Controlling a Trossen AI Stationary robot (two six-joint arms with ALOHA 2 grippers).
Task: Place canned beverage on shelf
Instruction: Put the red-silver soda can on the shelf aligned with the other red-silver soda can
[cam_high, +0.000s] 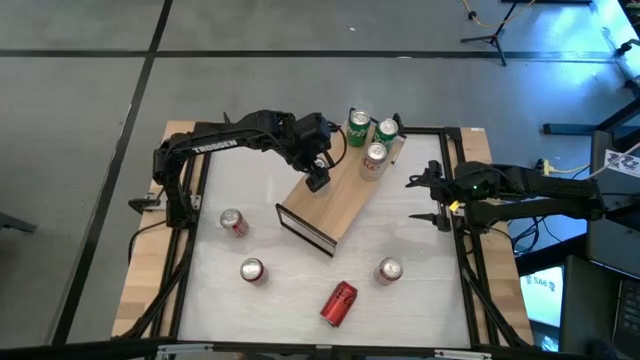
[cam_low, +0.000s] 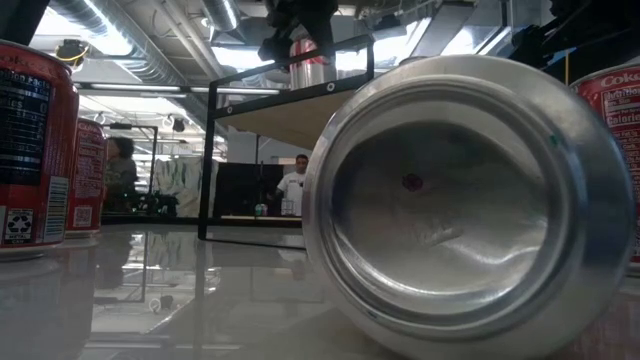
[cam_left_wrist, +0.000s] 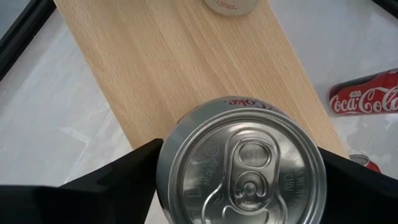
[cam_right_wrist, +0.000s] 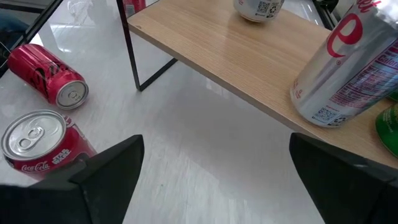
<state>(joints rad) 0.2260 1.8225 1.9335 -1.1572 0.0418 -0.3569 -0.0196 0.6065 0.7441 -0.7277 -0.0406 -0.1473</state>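
Running from about seven o'clock to one o'clock across the white table (cam_high: 300, 290), the shelf (cam_high: 340, 200) lies with its long axis on that diagonal, a dark frame at each short end. The left gripper (cam_high: 318, 181) hangs over the board's middle, its fingers (cam_left_wrist: 124, 174) clamped on an upright silver can (cam_left_wrist: 242, 165), lid facing up. At the board's one o'clock end stand three more cans: two green cans (cam_high: 358, 126) and one silver-and-red can (cam_high: 374, 159). On the tabletop sit four red cans: three upright red cans (cam_high: 233, 222) at nine, seven and five o'clock, and one tipped red can (cam_high: 338, 303) at six o'clock, its axis also diagonal. The right gripper (cam_high: 428, 197) waits at three o'clock, fingers wide apart.
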